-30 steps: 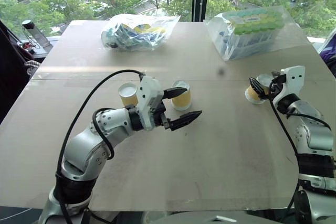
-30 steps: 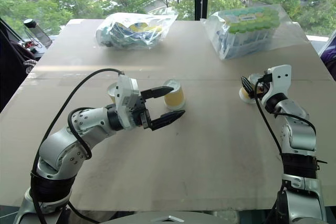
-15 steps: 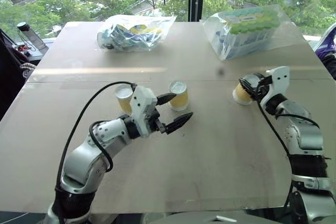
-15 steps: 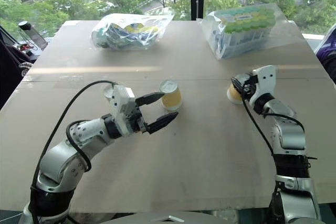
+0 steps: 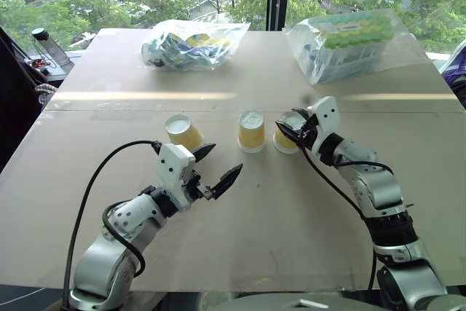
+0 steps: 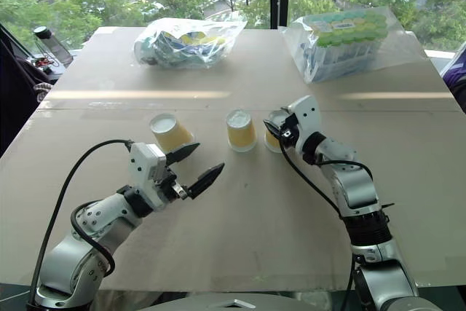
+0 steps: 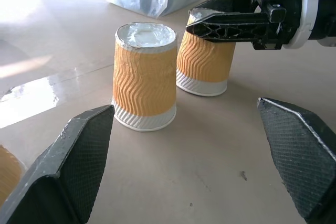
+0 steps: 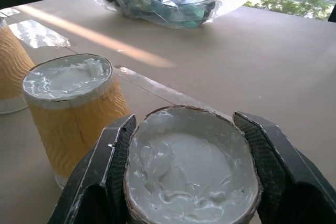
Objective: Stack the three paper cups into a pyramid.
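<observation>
Carried leftward, the right claw grips a yellow ribbed paper cup just beside the middle cup; third cup stands apart on the tabletop; left claw gapes wide, empty.

Left gripper agape; right gripper clamped.
</observation>
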Controlling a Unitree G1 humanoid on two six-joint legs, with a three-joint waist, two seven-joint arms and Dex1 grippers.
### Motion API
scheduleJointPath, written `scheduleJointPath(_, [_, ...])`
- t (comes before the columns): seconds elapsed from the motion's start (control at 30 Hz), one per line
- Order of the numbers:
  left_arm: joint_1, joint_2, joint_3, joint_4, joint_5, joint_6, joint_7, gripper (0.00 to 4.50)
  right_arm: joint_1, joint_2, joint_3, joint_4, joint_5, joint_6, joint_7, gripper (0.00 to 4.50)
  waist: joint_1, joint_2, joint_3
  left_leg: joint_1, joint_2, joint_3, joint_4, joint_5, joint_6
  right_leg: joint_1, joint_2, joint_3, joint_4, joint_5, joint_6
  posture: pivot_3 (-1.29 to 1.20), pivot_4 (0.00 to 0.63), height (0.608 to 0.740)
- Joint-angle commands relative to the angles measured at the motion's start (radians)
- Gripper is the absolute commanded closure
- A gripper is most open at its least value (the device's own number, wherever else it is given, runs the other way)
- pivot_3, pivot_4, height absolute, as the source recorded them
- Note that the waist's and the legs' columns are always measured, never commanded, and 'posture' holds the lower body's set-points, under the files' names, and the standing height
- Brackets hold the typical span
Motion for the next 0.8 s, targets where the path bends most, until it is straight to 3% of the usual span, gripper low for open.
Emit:
scheduleJointPath(0.03, [0.01,-0.004,0.019,-0.052,0.002,-0.034,-0.001,0.0,-0.033,0.008,0.016,-0.011,-0.014,-0.009,0.011,2.33,-0.001,0.0,0.0,0.0,0.0,0.0,0.0,0.0,0.0,0.0,0.0,0.0,0.0,0.0,0.0,0.0,0.15,0.74])
scheduleJointPath(0.37, [0.02,-0.019,0.02,-0.052,-0.003,-0.077,-0.008,0.0,-0.039,0.014,0.035,-0.01,-0.02,0.013,0.037,2.33,-0.001,0.0,0.0,0.0,0.0,0.0,0.0,0.0,0.0,0.0,0.0,0.0,0.0,0.0,0.0,0.0,0.15,0.74])
scheduleJointPath(0.47, [0.019,-0.023,0.021,-0.052,-0.004,-0.088,-0.009,0.0,-0.035,0.013,0.031,-0.016,-0.013,0.014,0.044,0.99,-0.001,0.0,0.0,0.0,0.0,0.0,0.0,0.0,0.0,0.0,0.0,0.0,0.0,0.0,0.0,0.0,0.15,0.74])
scheduleJointPath(0.5, [0.018,-0.025,0.022,-0.053,-0.005,-0.093,-0.007,0.0,-0.034,0.012,0.026,-0.019,-0.009,0.014,0.047,0.35,-0.001,0.0,0.0,0.0,0.0,0.0,0.0,0.0,0.0,0.0,0.0,0.0,0.0,0.0,0.0,0.0,0.15,0.74])
scheduleJointPath(0.53, [0.02,-0.027,0.023,-0.055,-0.006,-0.096,-0.007,0.0,-0.032,0.009,0.02,-0.024,-0.006,0.015,0.05,0.09,-0.001,0.0,0.0,0.0,0.0,0.0,0.0,0.0,0.0,0.0,0.0,0.0,0.0,0.0,0.0,0.0,0.15,0.74])
scheduleJointPath(0.8, [0.061,-0.07,0.039,-0.056,0.007,-0.144,0.029,0.0,0.036,-0.092,-0.068,-0.117,0.075,0.017,0.14,0.03,0.003,0.0,0.0,-0.001,0.0,0.0,0.0,0.0,0.0,0.0,0.0,-0.001,-0.001,0.0,0.0,0.0,0.15,0.74])
